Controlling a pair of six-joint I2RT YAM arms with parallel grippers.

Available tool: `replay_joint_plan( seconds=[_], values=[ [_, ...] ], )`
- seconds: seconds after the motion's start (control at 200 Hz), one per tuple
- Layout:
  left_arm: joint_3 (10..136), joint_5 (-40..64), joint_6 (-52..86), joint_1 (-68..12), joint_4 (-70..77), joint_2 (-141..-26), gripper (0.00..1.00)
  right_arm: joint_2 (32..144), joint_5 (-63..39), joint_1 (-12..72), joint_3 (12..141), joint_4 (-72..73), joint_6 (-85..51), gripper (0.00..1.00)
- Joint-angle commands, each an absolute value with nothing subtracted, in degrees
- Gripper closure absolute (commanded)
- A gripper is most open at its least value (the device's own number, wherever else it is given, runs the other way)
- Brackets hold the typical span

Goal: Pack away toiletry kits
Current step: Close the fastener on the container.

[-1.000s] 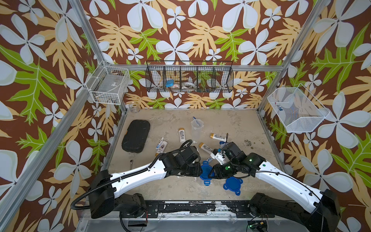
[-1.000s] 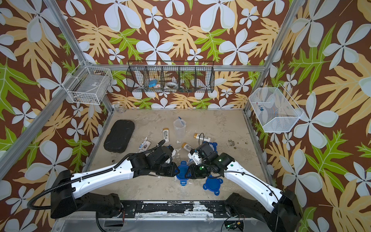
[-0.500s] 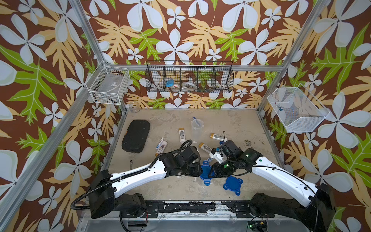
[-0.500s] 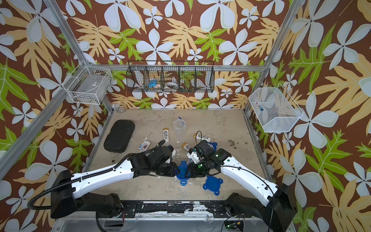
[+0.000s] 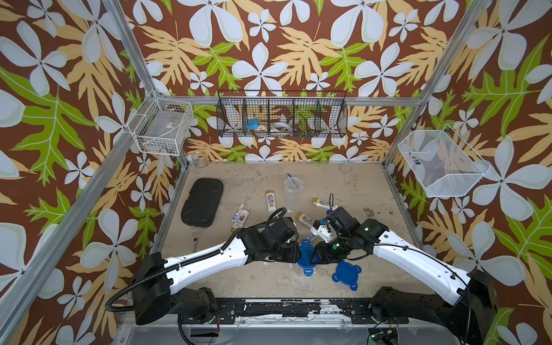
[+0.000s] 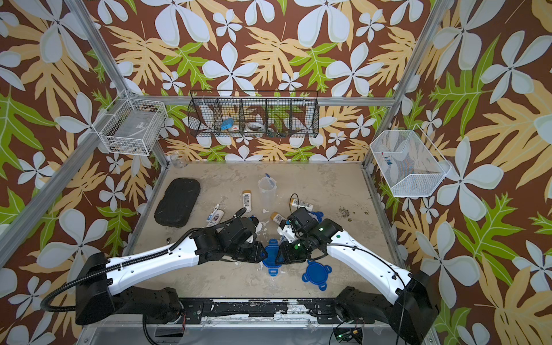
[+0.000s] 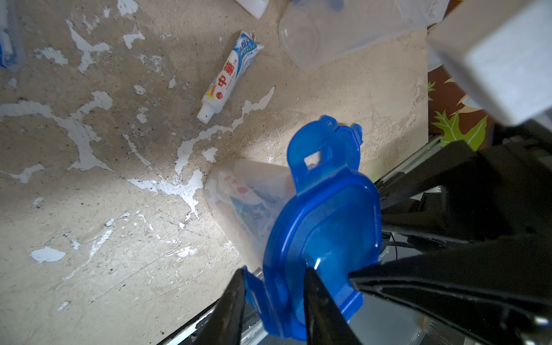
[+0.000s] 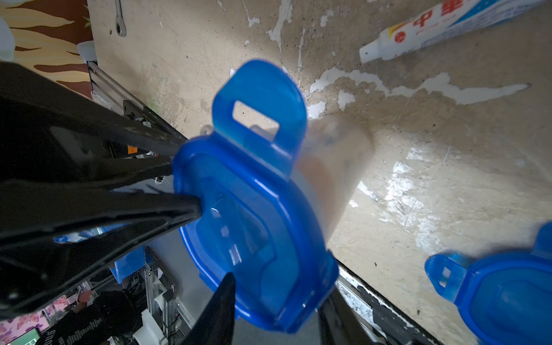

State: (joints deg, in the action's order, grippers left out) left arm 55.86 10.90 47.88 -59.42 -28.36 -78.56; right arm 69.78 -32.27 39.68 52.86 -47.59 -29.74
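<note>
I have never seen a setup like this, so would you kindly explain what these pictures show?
Two robot arms share a table. Two pictures look down from overhead; the other two come from cameras on each arm's wrist. The left claw and right claw both pinch the blue lid of a clear cup between them. Lying around: a spare lid, an open cup with a toothbrush, small bottles, a toothpaste tube and a black case.

Worn beige tabletop (image 5: 343,179), floral walls (image 5: 268,44)
Black textured case (image 5: 202,203) at left, small wrench (image 5: 195,243) near it, clear glass jar (image 5: 200,159) in far left corner; white wire basket (image 5: 162,127), black divided basket (image 5: 282,115) and white mesh basket (image 5: 442,164) on walls
</note>
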Motion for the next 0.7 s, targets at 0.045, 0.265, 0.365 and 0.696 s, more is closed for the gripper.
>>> replay_joint_plan(
  seconds=[0.045,0.265,0.365,0.696],
  values=[
    [53.49,20.11,48.34,-60.71,-24.96,-86.17,0.67,71.43,-26.42,40.78,51.63,-29.52,-24.53,0.67],
    [49.12,23.76,51.56,-60.5,-16.24,-84.7,0.68,71.32,-29.08,41.04,50.58,-28.14,-25.63,0.67],
    [48.07,24.39,52.75,-60.18,-13.8,-83.87,0.68,71.0,-29.09,41.04,50.53,-28.4,-25.68,0.67],
    [54.59,15.74,46.12,-56.48,-28.39,-80.75,0.61,70.92,-25.16,40.56,54.08,-33.87,-23.19,0.62]
  ],
)
